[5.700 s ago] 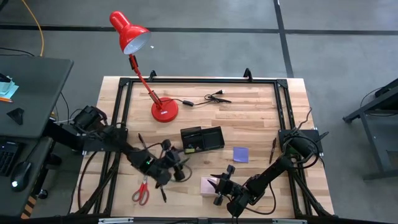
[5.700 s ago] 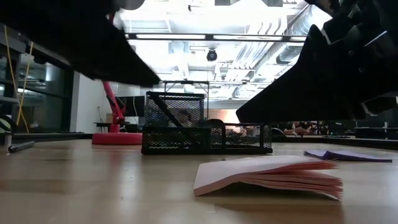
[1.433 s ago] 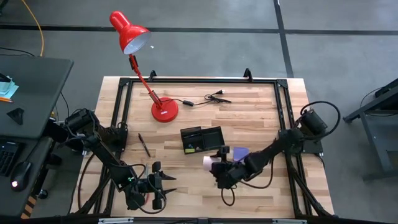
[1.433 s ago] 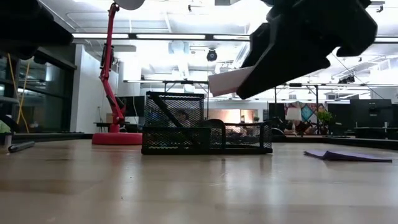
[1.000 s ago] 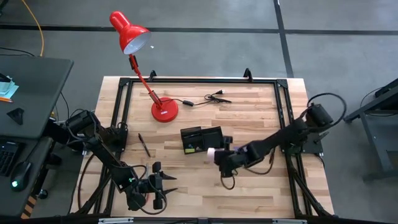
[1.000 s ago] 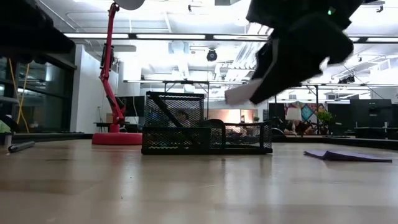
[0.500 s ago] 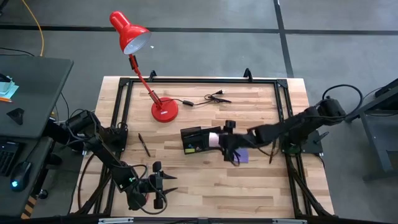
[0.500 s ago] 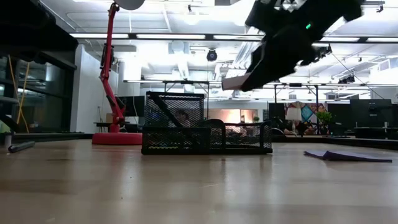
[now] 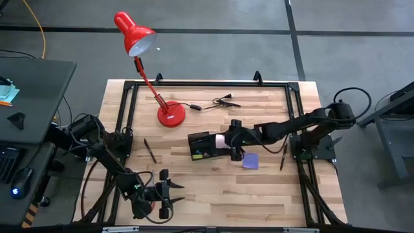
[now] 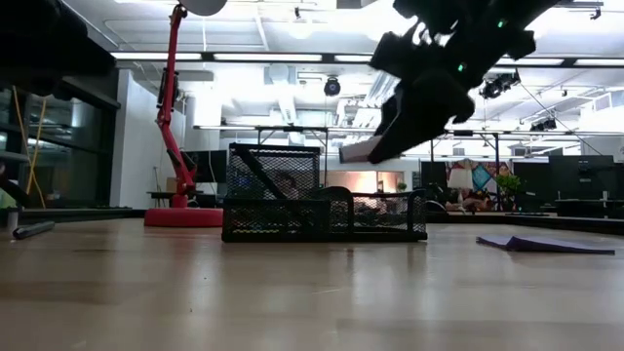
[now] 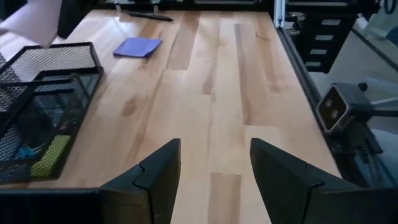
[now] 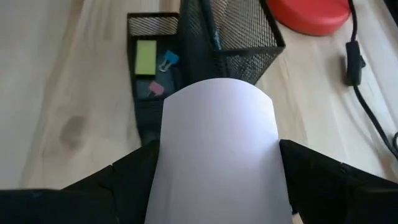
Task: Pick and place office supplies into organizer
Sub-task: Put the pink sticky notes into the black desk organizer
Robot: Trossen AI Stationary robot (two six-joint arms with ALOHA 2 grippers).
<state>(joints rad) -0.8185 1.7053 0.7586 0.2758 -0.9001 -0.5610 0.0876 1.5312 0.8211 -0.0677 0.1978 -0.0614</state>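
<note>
The right gripper (image 9: pixel 226 141) grasps the pale pink sticky-note pad (image 12: pixel 217 149) between its fingers, holding it in the air just above the black mesh organizer (image 9: pixel 209 145) near the middle of the worktop. To place it well, the pad should be centred over an open low compartment, lowered flat until inside the walls, then let go. The left gripper (image 9: pixel 163 193) waits near the front edge, fingers spread and empty.
</note>
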